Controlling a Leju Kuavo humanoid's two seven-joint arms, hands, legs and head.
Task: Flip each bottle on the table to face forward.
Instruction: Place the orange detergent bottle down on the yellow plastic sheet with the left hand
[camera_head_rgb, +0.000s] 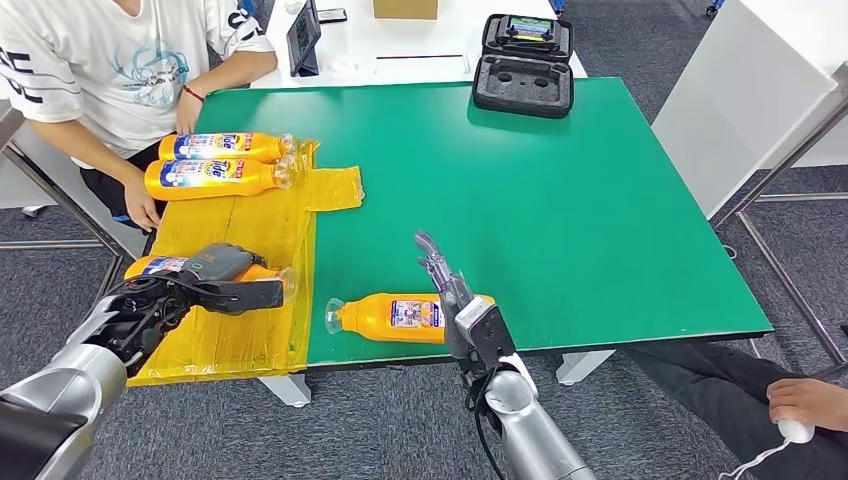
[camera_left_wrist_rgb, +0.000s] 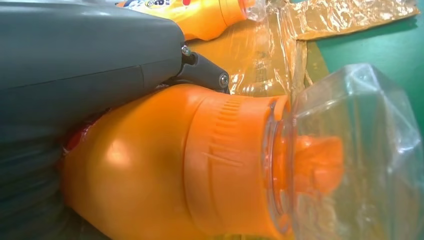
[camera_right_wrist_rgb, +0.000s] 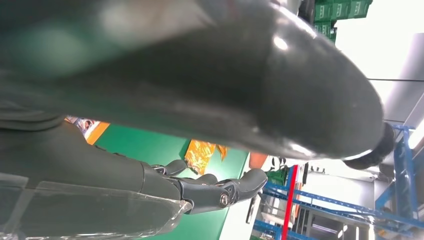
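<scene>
Several orange bottles with clear caps lie on their sides. My left hand (camera_head_rgb: 215, 278) grips one (camera_head_rgb: 150, 266) on the yellow sheet (camera_head_rgb: 250, 225) at the table's front left corner. The left wrist view shows this bottle (camera_left_wrist_rgb: 200, 165) pressed against the hand's grey cover (camera_left_wrist_rgb: 75, 60). A second bottle (camera_head_rgb: 395, 316) lies near the front edge on the green table (camera_head_rgb: 560, 200), cap to the left, label up. My right hand (camera_head_rgb: 452, 295) stands at its base end, fingers (camera_right_wrist_rgb: 210, 190) straight and apart, holding nothing. Two more bottles (camera_head_rgb: 215, 146) (camera_head_rgb: 210, 178) lie at the back left.
A person in a white shirt (camera_head_rgb: 100, 60) sits at the left corner with hands by the back bottles. A black foam case (camera_head_rgb: 523, 65) stands at the far edge and a tablet (camera_head_rgb: 303, 35) to the left of it. Another person's hand (camera_head_rgb: 800, 400) shows at the lower right.
</scene>
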